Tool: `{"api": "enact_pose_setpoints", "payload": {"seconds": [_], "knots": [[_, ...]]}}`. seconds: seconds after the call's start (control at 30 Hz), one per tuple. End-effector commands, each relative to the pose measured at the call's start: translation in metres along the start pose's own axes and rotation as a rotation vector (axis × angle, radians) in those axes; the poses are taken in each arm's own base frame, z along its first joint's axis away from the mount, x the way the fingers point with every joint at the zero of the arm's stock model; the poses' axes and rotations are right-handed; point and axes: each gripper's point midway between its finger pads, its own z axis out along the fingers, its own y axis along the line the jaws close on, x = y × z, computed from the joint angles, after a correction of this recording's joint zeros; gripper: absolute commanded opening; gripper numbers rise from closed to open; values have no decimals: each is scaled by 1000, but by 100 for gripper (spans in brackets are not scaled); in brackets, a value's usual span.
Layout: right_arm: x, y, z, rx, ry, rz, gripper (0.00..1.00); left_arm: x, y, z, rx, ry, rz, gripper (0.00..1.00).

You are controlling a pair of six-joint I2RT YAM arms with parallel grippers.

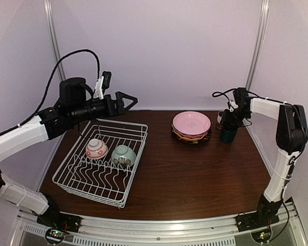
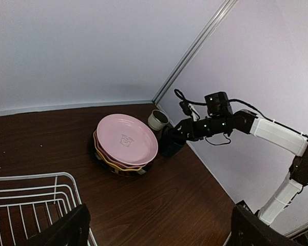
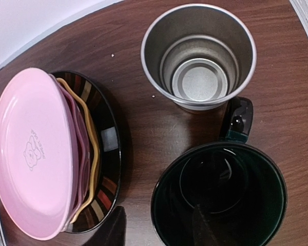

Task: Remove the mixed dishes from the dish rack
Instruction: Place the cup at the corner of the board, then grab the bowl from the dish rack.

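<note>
The white wire dish rack (image 1: 84, 192) sits at the left and holds a white-red patterned bowl (image 1: 96, 148) and a pale green bowl (image 1: 123, 155). My left gripper (image 1: 131, 104) hangs open and empty above the rack's far corner. Plates are stacked at the back, light pink (image 1: 191, 124) on top and dark brown (image 3: 105, 154) at the bottom. Right of the stack stand a dark green cup (image 1: 228, 135) and a beige cup (image 1: 220, 118). My right gripper (image 3: 156, 228) straddles the green cup's (image 3: 220, 200) rim, one finger inside and one outside, jaws parted.
The back wall and a metal corner post (image 1: 256, 46) stand just behind the cups. The right table edge (image 1: 262, 154) runs close to the green cup. Bare dark wood (image 1: 185, 174) lies between the rack and the plate stack.
</note>
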Motion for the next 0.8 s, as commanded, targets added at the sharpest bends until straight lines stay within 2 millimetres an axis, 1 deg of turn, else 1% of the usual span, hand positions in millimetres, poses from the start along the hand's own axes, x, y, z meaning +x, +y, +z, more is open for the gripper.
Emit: {"api": "enact_pose_setpoints", "payload": {"seconds": [0.0,0.07,0.13,0.2,0.27,0.3,0.33,0.4,0.43,0.53,0.63,0.7,0.77], "knots": [[-24,10,-42,-38,-107,2,59,-19,0,-9,-52,-27,50,97],[-31,15,-58,-54,-146,-4,67,-17,8,-11,-104,-4,60,98],[-37,22,-76,-82,-191,-8,72,-16,16,-13,-158,14,72,97],[-43,32,-97,-131,-248,-4,76,-14,29,-17,-230,42,75,97],[-48,44,-119,-194,-305,-5,86,-9,38,-20,-275,90,81,97],[-47,49,-128,-220,-320,-7,93,-6,40,-21,-288,112,84,97],[-48,56,-139,-248,-345,-14,98,-5,48,-24,-330,123,89,97],[-48,68,-161,-295,-405,-33,100,1,56,-27,-365,157,89,98],[-48,75,-179,-315,-449,-46,100,4,61,-29,-382,173,90,97],[-42,92,-208,-347,-507,-105,100,14,77,-37,-448,217,81,97],[-30,109,-229,-348,-536,-186,100,27,100,-46,-527,276,57,97],[-21,118,-239,-327,-554,-253,100,37,120,-54,-598,320,28,98],[-10,126,-246,-295,-563,-325,100,45,142,-62,-668,350,-8,97]]}}
